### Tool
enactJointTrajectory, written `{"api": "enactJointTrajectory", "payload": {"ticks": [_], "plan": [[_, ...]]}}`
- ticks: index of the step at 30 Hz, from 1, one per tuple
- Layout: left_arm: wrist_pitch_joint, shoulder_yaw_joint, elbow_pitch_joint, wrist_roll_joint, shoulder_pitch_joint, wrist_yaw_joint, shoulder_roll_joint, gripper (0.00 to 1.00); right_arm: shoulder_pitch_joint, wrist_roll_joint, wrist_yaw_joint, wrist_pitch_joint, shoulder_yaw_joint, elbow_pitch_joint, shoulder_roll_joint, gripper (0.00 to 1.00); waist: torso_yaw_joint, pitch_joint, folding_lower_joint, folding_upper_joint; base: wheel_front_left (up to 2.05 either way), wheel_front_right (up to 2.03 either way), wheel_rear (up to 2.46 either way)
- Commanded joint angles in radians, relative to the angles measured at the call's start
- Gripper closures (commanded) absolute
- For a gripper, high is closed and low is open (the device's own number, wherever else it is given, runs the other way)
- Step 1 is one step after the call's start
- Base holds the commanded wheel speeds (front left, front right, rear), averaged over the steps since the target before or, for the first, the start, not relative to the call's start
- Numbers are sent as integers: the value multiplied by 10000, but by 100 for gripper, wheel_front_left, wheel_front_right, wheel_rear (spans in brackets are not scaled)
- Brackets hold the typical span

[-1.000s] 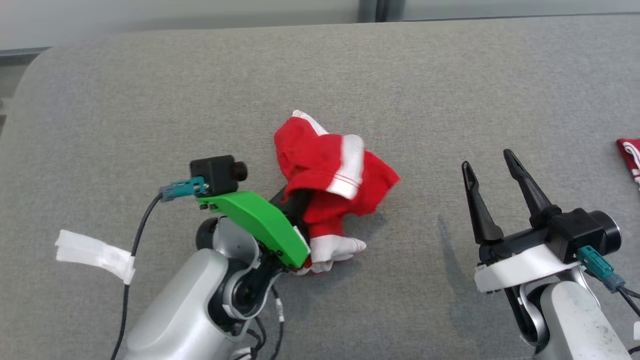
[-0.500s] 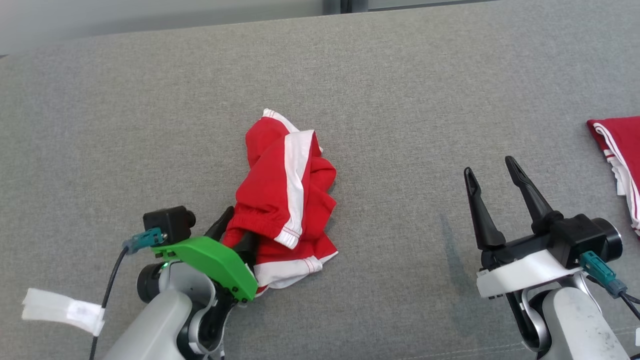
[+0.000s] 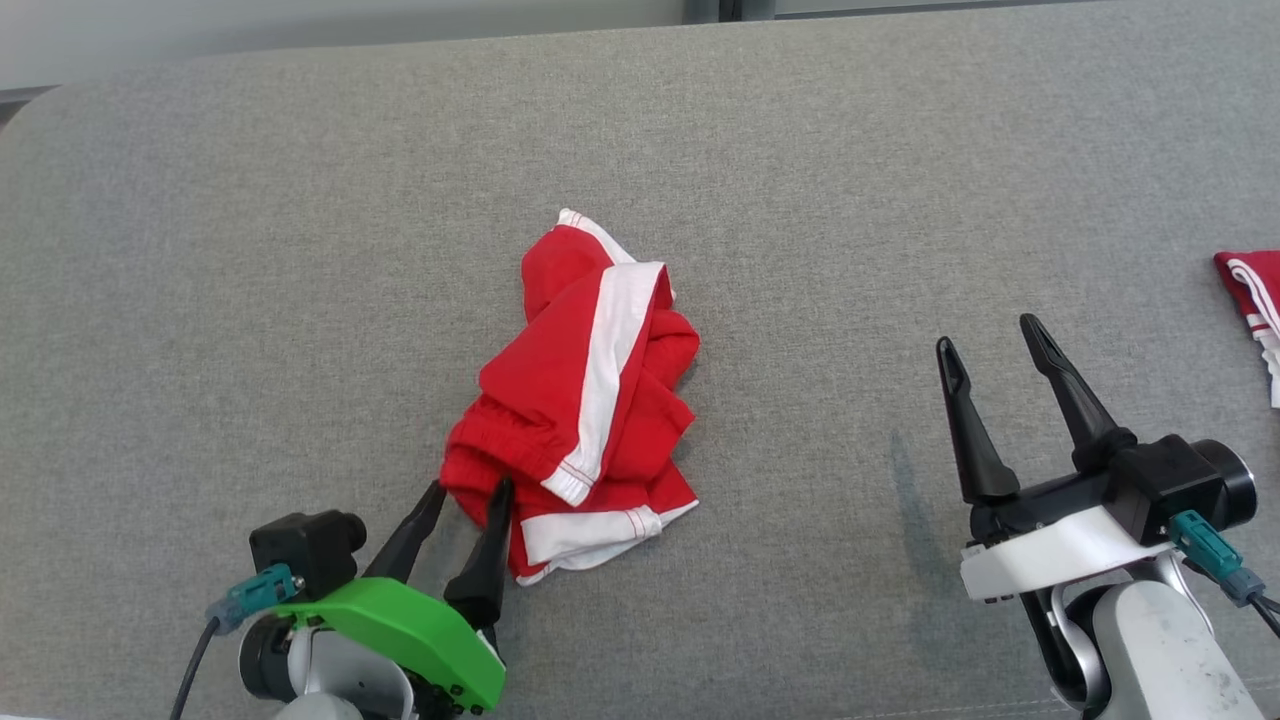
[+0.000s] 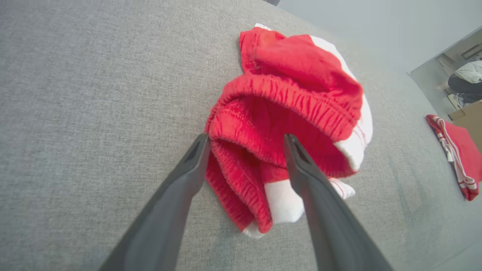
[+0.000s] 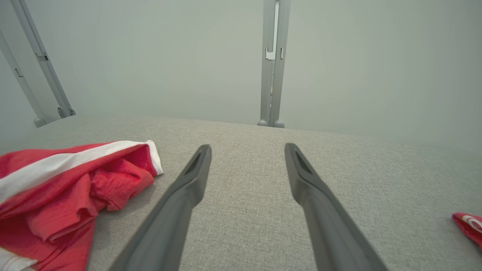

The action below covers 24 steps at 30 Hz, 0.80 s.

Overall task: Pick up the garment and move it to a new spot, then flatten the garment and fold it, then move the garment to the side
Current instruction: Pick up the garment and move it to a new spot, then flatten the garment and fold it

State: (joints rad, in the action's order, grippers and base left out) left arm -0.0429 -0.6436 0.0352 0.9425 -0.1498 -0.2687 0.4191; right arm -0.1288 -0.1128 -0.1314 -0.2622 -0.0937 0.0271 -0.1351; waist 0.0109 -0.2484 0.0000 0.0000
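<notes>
Left gripper (image 3: 470, 487) has let go: a second ago it was closed in the red fabric with the bundle bunched against it, now its two dark fingers stand spread and the arm sits lower in the lower left of the head view. Garment (image 3: 585, 390) now lies released in a crumpled heap at frame centre on the grey surface (image 3: 300, 250), just above and right of that gripper. The fingertips straddle the heap's lower-left edge, at the gathered waistband. One tip is just outside the fold and the other is over the fabric; contact cannot be judged. Right gripper (image 3: 987, 332) is as before, open and holding nothing, at the lower right, well apart from the heap. Garment material: red knit cloth with a broad white side stripe, white hems edged by thin red lines, and a ribbed, elasticated waistband puckered into folds in the left wrist view. The surface is woven grey upholstery with a fine heathered weave and a rounded upper-left corner. Left wrist carries a glossy green cover (image 3: 400, 630), right wrist a white cover (image 3: 1050, 555). A second red-and-white garment (image 3: 1255, 295) lies at the right edge.
</notes>
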Motion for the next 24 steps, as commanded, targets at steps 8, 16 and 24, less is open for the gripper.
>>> {"api": "enactJointTrajectory", "payload": {"ticks": [8,16,24], "plan": [[267,-146,1359,-38,-41,-151,81,0,-114,-36,13,-34,-23,-6,-137,0,-172,-112,0,0,0,0,0],[-90,761,2225,-172,690,-1037,933,0,73,-38,13,-33,125,-71,-26,0,-483,-151,0,0,0,0,0],[704,-365,2889,139,659,-540,435,0,-125,-7,13,-33,19,-65,110,0,-556,-293,0,0,0,0,0]]}}
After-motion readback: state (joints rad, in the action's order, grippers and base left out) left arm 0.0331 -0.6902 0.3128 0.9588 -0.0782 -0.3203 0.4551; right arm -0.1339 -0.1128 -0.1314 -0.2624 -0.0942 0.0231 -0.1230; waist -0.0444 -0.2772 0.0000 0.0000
